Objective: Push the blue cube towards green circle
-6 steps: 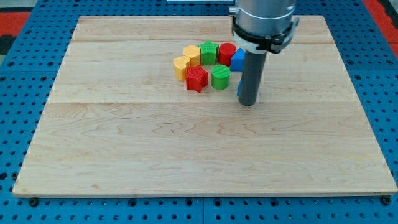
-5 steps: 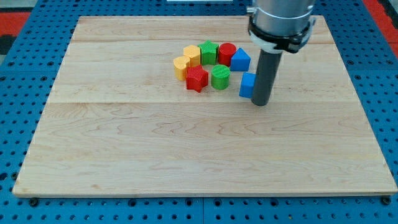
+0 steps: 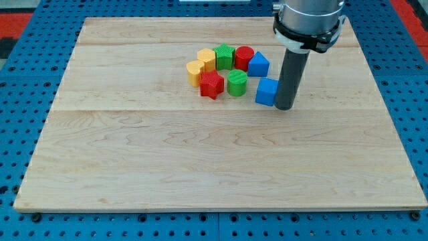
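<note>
1. Since the earlier frames, my rod has shifted toward the view's right, so the blue cube that it once hid now shows almost whole.
2. Largest is the pale wooden tabletop, lying on a blue pegboard.
3. Next is my rod, a dark upright cylinder under a grey collar at the view's top right; my tip rests on the wood just beside the blue cube's right face, seemingly touching it.
4. This arm carries no hand, only the rod, so nothing opens or clamps.
5. Just left of the blue cube, with a small gap between them, sits the green circle.
6. Beside that, further left, stands a red star.
7. Above them runs an arc: a blue block with a sloped top, a red cylinder, a green block, then two yellow blocks, whose shapes I cannot tell.
</note>
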`<state>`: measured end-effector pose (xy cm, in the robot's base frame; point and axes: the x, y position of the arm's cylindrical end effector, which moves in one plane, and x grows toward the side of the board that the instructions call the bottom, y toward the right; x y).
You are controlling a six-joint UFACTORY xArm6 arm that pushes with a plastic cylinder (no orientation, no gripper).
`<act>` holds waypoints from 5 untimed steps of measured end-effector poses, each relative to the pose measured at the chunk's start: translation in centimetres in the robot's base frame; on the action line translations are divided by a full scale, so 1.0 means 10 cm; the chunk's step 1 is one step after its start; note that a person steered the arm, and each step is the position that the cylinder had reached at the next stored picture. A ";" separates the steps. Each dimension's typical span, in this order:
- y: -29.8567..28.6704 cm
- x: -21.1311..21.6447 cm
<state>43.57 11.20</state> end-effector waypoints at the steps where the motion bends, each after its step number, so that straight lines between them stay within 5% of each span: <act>1: -0.04 0.00; 5: -0.12 0.00</act>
